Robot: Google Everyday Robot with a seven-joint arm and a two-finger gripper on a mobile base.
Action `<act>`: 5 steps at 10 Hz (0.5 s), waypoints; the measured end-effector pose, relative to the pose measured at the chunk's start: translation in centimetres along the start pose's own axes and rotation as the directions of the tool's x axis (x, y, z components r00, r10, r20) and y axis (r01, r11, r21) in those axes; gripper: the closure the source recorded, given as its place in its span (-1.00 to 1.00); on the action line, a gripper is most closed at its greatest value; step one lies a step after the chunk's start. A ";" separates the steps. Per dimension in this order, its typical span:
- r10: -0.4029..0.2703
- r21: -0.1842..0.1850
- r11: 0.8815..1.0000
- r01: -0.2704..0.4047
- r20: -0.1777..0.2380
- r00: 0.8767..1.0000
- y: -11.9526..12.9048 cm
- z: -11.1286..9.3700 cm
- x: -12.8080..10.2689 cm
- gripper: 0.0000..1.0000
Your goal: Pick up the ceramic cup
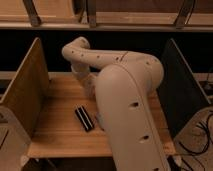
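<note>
My arm (127, 100) is hiding the cup at frame center; my gripper, reaching there, is hidden too, so its state is unclear.

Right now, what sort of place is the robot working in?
Probably a lab or test workstation: a wooden table with upright side panels, and cables on the floor at right. A black bar-shaped object lies on the table. The arm hides the gripper and the cup.

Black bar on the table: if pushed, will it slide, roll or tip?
The bar lies flat and low, so it would probably slide, not tip. Its boxy edges suggest no rolling. The gripper is hidden behind the arm.
</note>
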 end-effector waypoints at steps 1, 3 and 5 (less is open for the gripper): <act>-0.002 -0.004 1.000 0.002 -0.033 0.999 0.1 1.0 0.1 0.95; -0.004 -0.006 1.000 0.003 -0.070 0.998 0.0 2.1 -0.1 0.60; -0.003 -0.014 1.000 0.002 -0.097 0.995 0.1 2.9 -0.4 0.16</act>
